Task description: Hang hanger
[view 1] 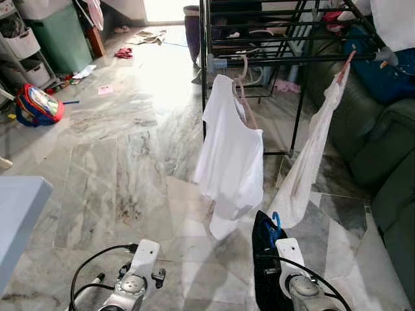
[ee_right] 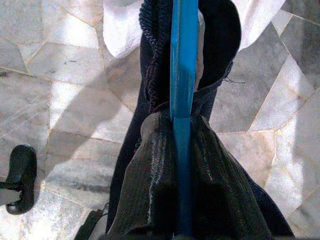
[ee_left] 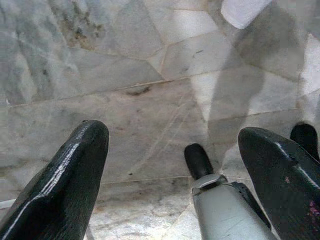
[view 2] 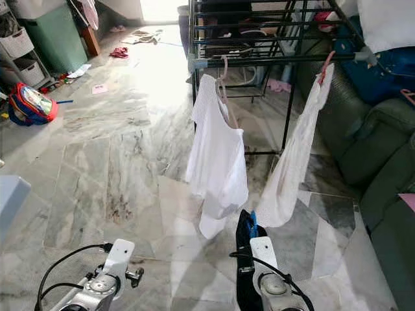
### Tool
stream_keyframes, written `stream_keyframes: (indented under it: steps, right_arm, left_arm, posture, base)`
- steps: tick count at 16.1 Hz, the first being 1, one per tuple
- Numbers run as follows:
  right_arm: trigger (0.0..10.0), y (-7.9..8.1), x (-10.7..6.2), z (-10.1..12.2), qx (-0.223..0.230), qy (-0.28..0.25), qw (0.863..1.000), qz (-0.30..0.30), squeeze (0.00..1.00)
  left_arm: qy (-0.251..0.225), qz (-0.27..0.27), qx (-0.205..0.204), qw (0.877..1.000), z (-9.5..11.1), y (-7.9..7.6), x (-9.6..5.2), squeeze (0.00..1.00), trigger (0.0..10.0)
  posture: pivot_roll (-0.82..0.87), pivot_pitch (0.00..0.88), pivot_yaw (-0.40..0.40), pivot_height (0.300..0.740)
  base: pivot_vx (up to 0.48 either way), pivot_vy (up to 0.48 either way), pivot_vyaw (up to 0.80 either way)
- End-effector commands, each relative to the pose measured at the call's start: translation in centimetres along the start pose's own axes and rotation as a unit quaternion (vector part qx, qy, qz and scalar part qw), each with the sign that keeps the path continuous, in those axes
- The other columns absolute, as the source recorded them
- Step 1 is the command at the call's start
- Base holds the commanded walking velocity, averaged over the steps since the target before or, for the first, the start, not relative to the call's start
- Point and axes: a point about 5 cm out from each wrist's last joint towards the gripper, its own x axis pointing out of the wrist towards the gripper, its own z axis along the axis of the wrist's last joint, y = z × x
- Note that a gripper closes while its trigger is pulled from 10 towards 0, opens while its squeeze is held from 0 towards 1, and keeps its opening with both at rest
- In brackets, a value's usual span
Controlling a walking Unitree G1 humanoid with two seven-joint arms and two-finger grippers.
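Note:
A blue hanger [ee_right: 183, 75] carries a dark navy garment [view 1: 264, 259], and my right gripper [ee_right: 181, 165] is shut on the hanger's stem, low in front of me. The black drying rack [view 1: 292, 59] stands ahead. From its front rail hang a white shirt [view 1: 230, 155] on a pink hanger and, to the right, a long white garment [view 1: 311, 155]. The dark garment hangs just below and in front of the white shirt. My left gripper [ee_left: 175, 131] is open over the marble floor, holding nothing.
A dark green sofa [view 1: 382, 149] runs along the right, close to the rack. A green bin [view 1: 61, 35], shelves and a red-blue backpack [view 1: 37, 105] stand at the far left. Clothes [view 1: 149, 37] lie on the floor beyond. A pale table edge [view 1: 16, 214] is at my left.

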Motion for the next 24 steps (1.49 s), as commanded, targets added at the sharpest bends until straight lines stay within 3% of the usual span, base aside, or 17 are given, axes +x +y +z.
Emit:
stream_keyframes:
  steps: [1, 5, 6, 9, 11, 14, 15, 17, 20, 22, 24]
  right_arm:
    - [10.0, 0.1, -0.1, -0.2, -0.012, 0.003, 1.0, 0.001, 0.0]
    - [10.0, 0.4, 0.0, -0.1, -0.035, 0.003, 0.999, 0.009, 0.0]
    - [10.0, 0.1, 0.3, 1.6, -0.033, -0.02, 0.999, 0.005, 0.0]
    - [10.0, -0.7, 0.8, 5.8, -0.004, -0.072, 0.997, -0.011, 0.0]
    - [10.0, -0.8, 0.9, 8.1, 0.018, -0.103, 0.994, -0.015, 0.0]
    - [10.0, -0.3, 0.9, 8.2, 0.031, -0.106, 0.994, -0.011, 0.0]
    - [10.0, -0.2, 0.9, 8.1, 0.031, -0.105, 0.994, -0.011, 0.0]
    - [10.0, -0.1, 0.8, 6.1, 0.026, -0.084, 0.996, -0.011, 0.0]
    - [10.0, -0.6, 0.7, 5.2, 0.033, -0.079, 0.996, -0.023, 0.0]
    - [10.0, -1.5, 0.6, 6.9, 0.037, -0.125, 0.99, -0.043, 0.0]
    - [10.0, -2.8, 0.0, 10.5, 0.057, -0.216, 0.973, -0.06, 0.0]
  left_arm:
    - [0.021, 0.012, -0.001, 1.0, -1.1, 0.6, -0.2, 0.0, 10.0]
    - [0.039, 0.031, -0.016, 0.999, -2.2, 1.2, -0.4, 0.0, 10.0]
    - [0.02, 0.043, -0.029, 0.998, -1.8, 1.5, -0.4, 0.0, 10.0]
    - [-0.081, 0.06, -0.006, 0.995, 3.2, 2.4, 0.1, 0.0, 10.0]
    - [-0.173, 0.062, -0.043, 0.982, 9.2, 2.8, -0.1, 0.0, 10.0]
    - [-0.281, 0.029, -0.085, 0.955, 15.7, 1.8, -1.2, 0.0, 10.0]
    - [-0.286, 0.026, -0.088, 0.954, 16.1, 1.7, -1.3, 0.0, 10.0]
    - [-0.333, -0.007, -0.12, 0.935, 19.1, 0.5, -2.2, 0.0, 10.0]
    - [-0.408, -0.048, -0.096, 0.907, 22.4, -1.1, -3.9, 0.0, 10.0]
    - [-0.461, -0.066, -0.061, 0.883, 23.5, -1.6, -5.0, 0.0, 10.0]
    - [-0.49, -0.058, -0.019, 0.87, 22.7, -0.8, -5.3, 0.0, 10.0]
  posture:
    - [0.05, 0.097, 0.005, 0.74]
    - [0.09, 0.095, -0.018, 0.74]
    - [0.11, 0.093, -0.031, 0.74]
    - [0.12, 0.095, -0.034, 0.74]
    - [0.11, 0.092, -0.028, 0.74]
    - [0.1, 0.091, -0.018, 0.74]
    - [0.1, 0.091, -0.016, 0.74]
    - [0.08, 0.094, -0.008, 0.74]
    - [0.07, 0.094, 0.003, 0.74]
    - [0.06, 0.094, 0.011, 0.74]
    - [0.04, 0.097, 0.021, 0.74]
  base:
    - [0.0, 0.0, 0.0]
    - [0.0, 0.0, 0.0]
    - [0.0, 0.0, 0.0]
    - [0.0, 0.0, 0.0]
    - [0.0, 0.0, 0.0]
    - [0.0, 0.0, 0.0]
    - [0.0, 0.0, 0.0]
    - [0.0, 0.0, 0.0]
    - [0.0, 0.0, 0.0]
    - [0.0, 0.0, 0.0]
    - [0.0, 0.0, 0.0]
